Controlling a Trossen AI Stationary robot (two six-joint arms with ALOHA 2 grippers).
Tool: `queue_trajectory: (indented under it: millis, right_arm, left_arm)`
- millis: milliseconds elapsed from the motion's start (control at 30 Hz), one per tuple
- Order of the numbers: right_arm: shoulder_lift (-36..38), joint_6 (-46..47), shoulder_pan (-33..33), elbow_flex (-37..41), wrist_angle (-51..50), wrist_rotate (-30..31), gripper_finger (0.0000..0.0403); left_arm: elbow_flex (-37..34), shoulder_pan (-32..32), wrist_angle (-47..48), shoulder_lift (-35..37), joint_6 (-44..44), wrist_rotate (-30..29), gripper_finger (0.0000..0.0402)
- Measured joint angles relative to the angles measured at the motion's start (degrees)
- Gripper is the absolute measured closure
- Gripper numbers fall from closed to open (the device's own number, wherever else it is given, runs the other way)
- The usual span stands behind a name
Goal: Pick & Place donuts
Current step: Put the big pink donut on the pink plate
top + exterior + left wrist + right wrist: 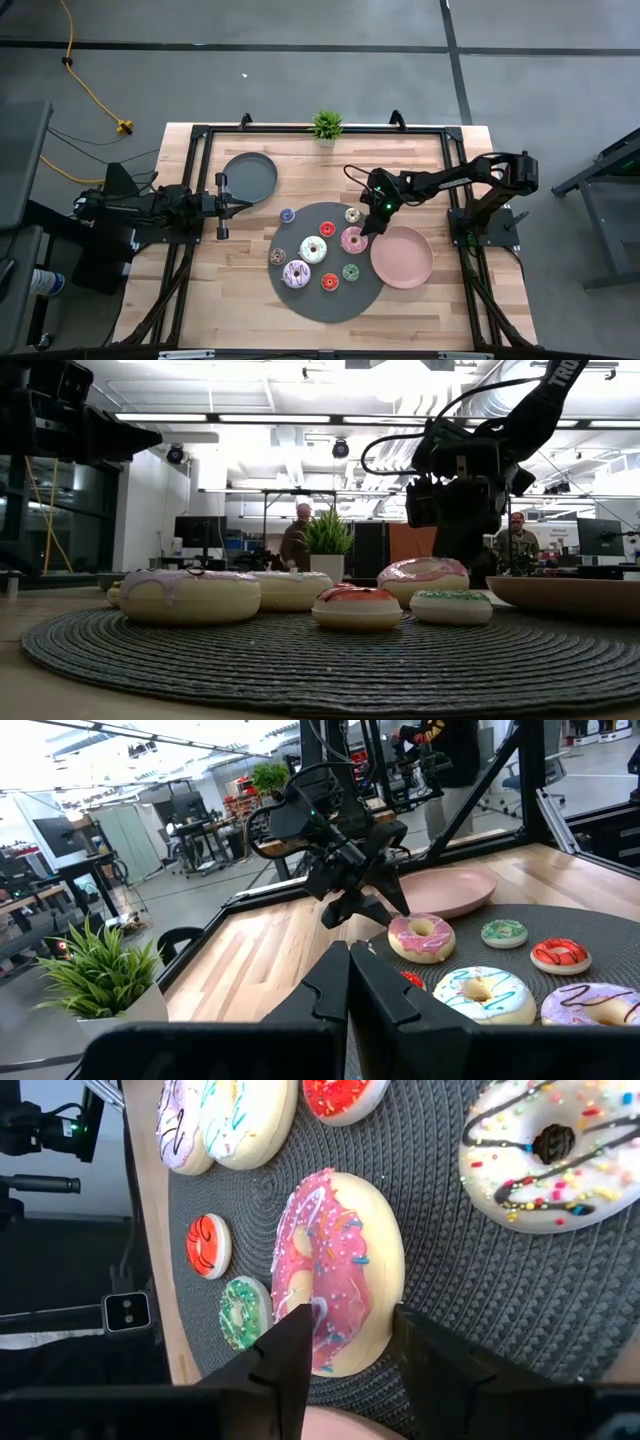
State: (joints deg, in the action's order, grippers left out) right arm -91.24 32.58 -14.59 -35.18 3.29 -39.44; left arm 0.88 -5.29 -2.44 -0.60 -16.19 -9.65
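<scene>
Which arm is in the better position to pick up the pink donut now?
The right arm. Its tool already straddles the pink donut on the woven mat, beside the pink plate. The left tool is shut and waits by the grey plate.

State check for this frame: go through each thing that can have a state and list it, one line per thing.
Right gripper: open, fingers astride the pink donut, not yet lifted.
Pink donut: tilted on the mat, beside the pink plate.
Left gripper: shut, holding nothing, waiting by the grey plate.
Pink plate: holds nothing.
Grey plate: holds nothing.
White donut: on the mat.
Lilac donut: on the mat.
</scene>
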Motion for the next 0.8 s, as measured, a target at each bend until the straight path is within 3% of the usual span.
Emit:
queue_trajectory:
  millis: [467, 800]
  right_arm:
    - [0.0, 0.0, 0.0, 0.0, 0.3, -0.2, 0.0319]
    - [0.0, 0.7, 0.0, 0.0, 2.5, -1.1, 0.0324]
  left_arm:
    - [0.0, 0.0, 0.0, 0.0, 0.0, 0.0, 0.0401]
    - [0.0, 0.0, 0.0, 0.0, 0.0, 0.0, 0.0401]
